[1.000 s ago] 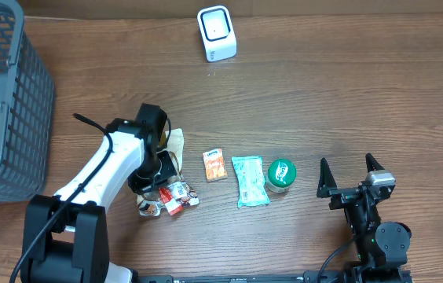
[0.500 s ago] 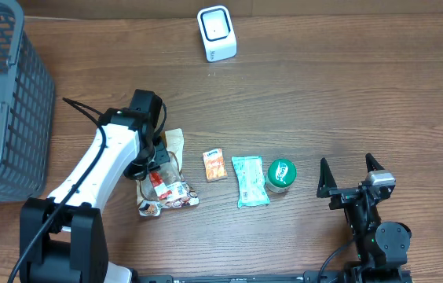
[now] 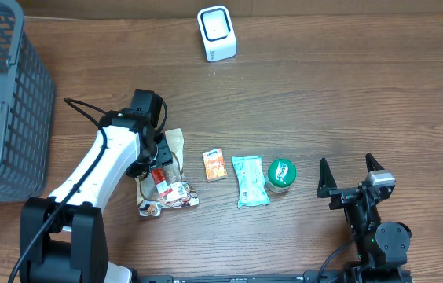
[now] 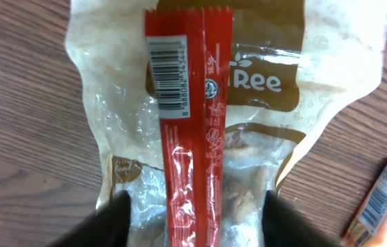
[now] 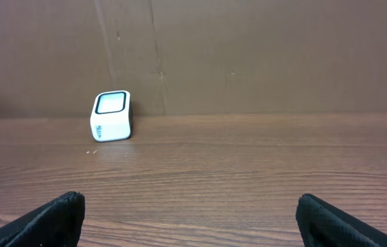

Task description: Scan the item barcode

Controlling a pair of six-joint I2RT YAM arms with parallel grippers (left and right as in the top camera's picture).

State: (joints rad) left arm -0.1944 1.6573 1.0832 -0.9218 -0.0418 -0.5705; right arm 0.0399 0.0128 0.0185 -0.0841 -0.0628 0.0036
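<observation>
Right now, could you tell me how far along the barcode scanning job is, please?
Nothing looks scanned: the scanner stands far from every item. In hand: the left pincer hangs open over the red sachet, barcode up, lying on a snack bag. Left: grasp it and show it to the scanner.

White-shelled left arm [image 3: 100, 169] with black joints and a thin black cable [image 3: 84, 110]. All-black right arm [image 3: 377, 229] with pointed fingers [image 3: 323, 176].
</observation>
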